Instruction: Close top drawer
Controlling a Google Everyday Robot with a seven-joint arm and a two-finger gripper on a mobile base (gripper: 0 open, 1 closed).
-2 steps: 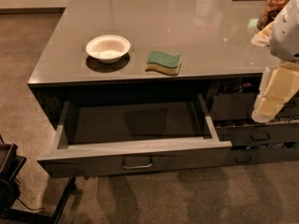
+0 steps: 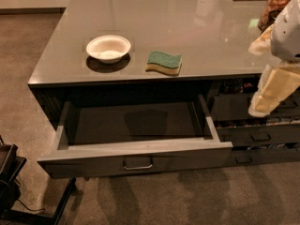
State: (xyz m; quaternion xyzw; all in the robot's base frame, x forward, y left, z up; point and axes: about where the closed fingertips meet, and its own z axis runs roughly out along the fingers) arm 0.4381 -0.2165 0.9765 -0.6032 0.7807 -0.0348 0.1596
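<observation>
The top drawer (image 2: 136,159) is a wide dark grey drawer under the grey counter (image 2: 154,18). It stands pulled far out, and its deep box shows empty. A small silvery bar handle (image 2: 138,164) sits at the centre of its long flat front. My gripper (image 2: 265,102), cream-coloured under a white arm (image 2: 290,32), hangs at the right edge of the camera view. It is in front of the narrower right-hand drawers, right of the open drawer's corner and apart from it.
A white bowl (image 2: 108,47) and a green-and-yellow sponge (image 2: 163,62) lie on the counter near its front edge. Narrower dark drawers (image 2: 248,136) stand partly open at the right. A jar (image 2: 276,3) stands at the back right. A black frame (image 2: 11,182) sits on the floor at lower left.
</observation>
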